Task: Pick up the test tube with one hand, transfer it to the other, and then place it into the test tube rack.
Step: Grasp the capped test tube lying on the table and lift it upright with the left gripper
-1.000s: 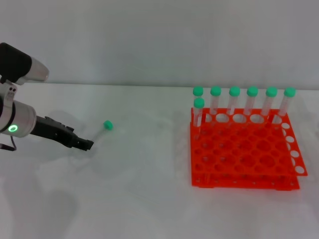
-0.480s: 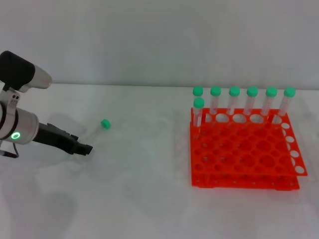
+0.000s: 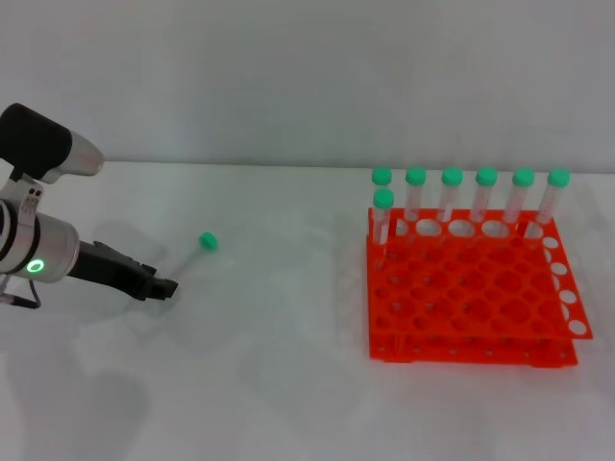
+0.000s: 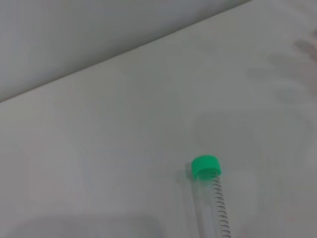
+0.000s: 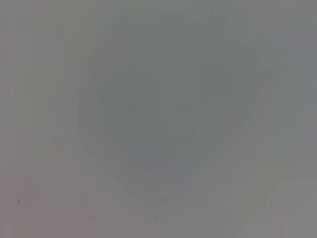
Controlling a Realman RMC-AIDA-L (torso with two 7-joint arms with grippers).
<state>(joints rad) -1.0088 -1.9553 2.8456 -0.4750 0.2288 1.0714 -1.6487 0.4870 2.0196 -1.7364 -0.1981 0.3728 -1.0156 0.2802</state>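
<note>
The test tube (image 3: 195, 254) lies on the white table, left of centre, with its green cap (image 3: 207, 241) pointing away from me and its clear body running back toward my left gripper (image 3: 161, 286). That green-lit gripper is low over the table, with its tip at the tube's bottom end. The left wrist view shows the tube (image 4: 214, 206) and its cap (image 4: 205, 166) close up, with no fingers in view. The orange-red rack (image 3: 461, 298) stands at the right. My right gripper is out of view, and its wrist view shows only blank grey.
Several identical green-capped tubes (image 3: 451, 192) stand upright along the rack's back row, and one more (image 3: 383, 219) stands at its left edge. White table surface (image 3: 288, 317) lies between the loose tube and the rack. A grey wall rises behind the table.
My left gripper has moved slightly lower. The tube's cap shifted a little left, then back to the right.
</note>
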